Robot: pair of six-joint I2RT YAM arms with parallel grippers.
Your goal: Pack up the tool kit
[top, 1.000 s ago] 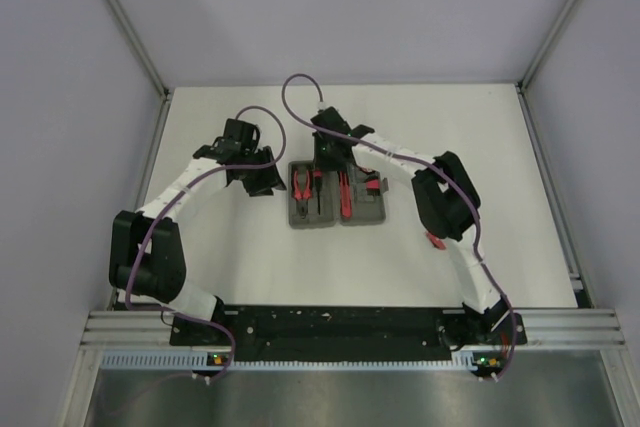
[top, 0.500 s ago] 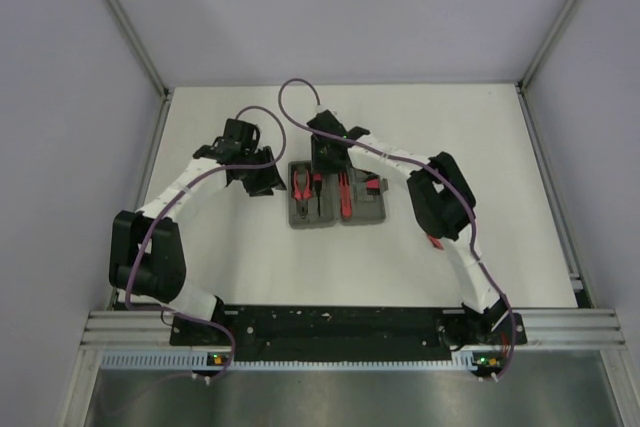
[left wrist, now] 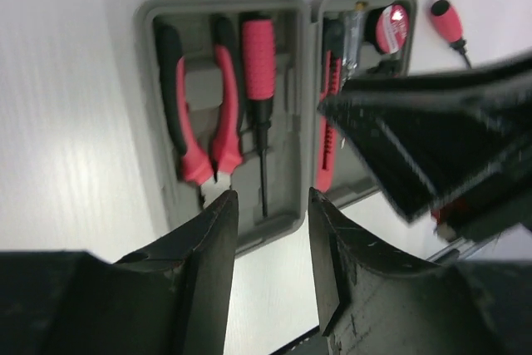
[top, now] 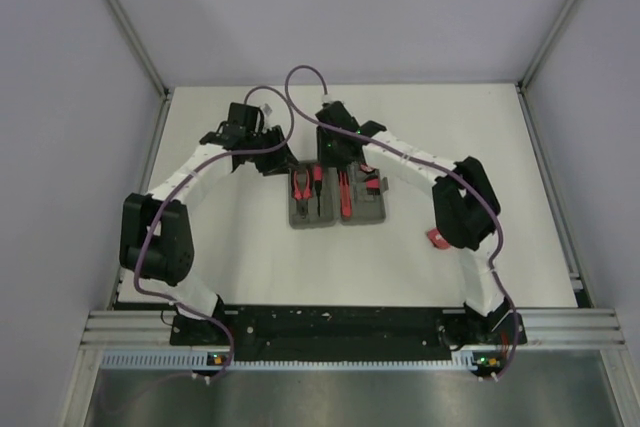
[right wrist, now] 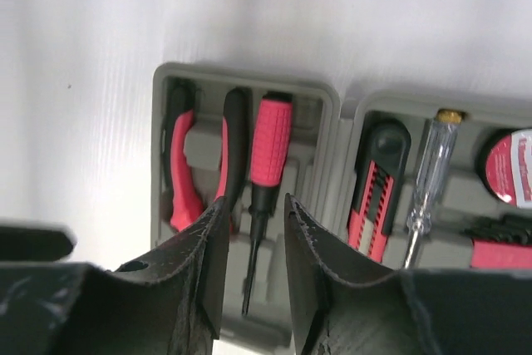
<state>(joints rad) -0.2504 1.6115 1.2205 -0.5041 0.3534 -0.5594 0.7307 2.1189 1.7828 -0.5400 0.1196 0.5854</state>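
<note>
Both tools are empty, their fingers set to a narrow gap. The left tool (left wrist: 270,197) and the right tool (right wrist: 256,201) hover over the far side of the grey case (left wrist: 146,122), which lies open about the middle of the worktop (top: 250,257), slightly toward its far edge.

I judge the packing mostly done. The pliers (right wrist: 184,180) and a red-handled screwdriver (right wrist: 271,143) sit in the left half. The knife (right wrist: 374,180), a clear-shafted screwdriver (right wrist: 432,164) and the red tape measure (right wrist: 509,168) fill the right half. A loose screwdriver (left wrist: 447,21) lies on the worktop beyond the right half. I reckon it wants slotting in before the case is folded shut. Everything seated looks flush in its moulded slot.
</note>
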